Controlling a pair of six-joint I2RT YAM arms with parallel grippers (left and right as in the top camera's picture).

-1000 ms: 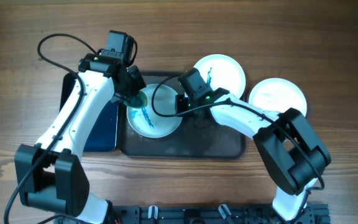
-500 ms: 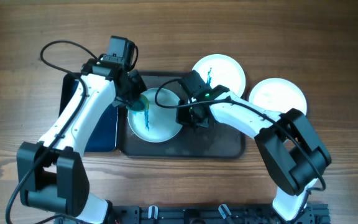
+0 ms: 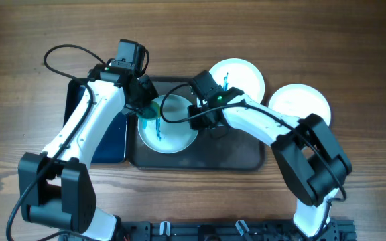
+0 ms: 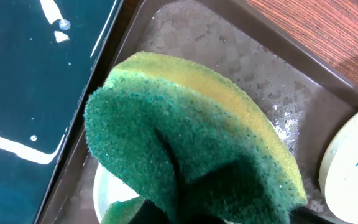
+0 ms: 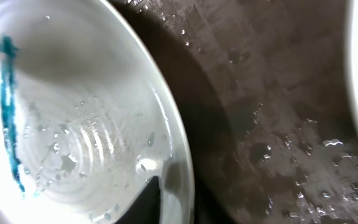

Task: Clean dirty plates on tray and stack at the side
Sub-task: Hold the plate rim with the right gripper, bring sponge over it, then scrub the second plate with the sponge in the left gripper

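Observation:
A white plate (image 3: 169, 130) (image 5: 73, 124) with a blue smear lies on the left part of the brown tray (image 3: 236, 150) (image 5: 278, 124). My left gripper (image 3: 145, 107) (image 4: 185, 214) is shut on a green and yellow sponge (image 3: 151, 110) (image 4: 191, 137), held over the plate's far left rim (image 4: 114, 186). My right gripper (image 3: 200, 120) (image 5: 173, 202) is shut on the plate's right rim, one finger inside the plate. A second plate (image 3: 236, 79) (image 4: 353, 168) with a blue streak overlaps the tray's far right corner. A plain white plate (image 3: 299, 106) lies on the table to the right.
A glossy dark blue tray (image 3: 102, 134) (image 4: 30, 74) lies against the brown tray's left side, under my left arm. The brown tray's floor is wet. Cables loop above both arms.
My left gripper and the sponge have stayed over the plate's rim. My right gripper moved a little nearer at the plate's right rim. The plate has nudged slightly nearer.

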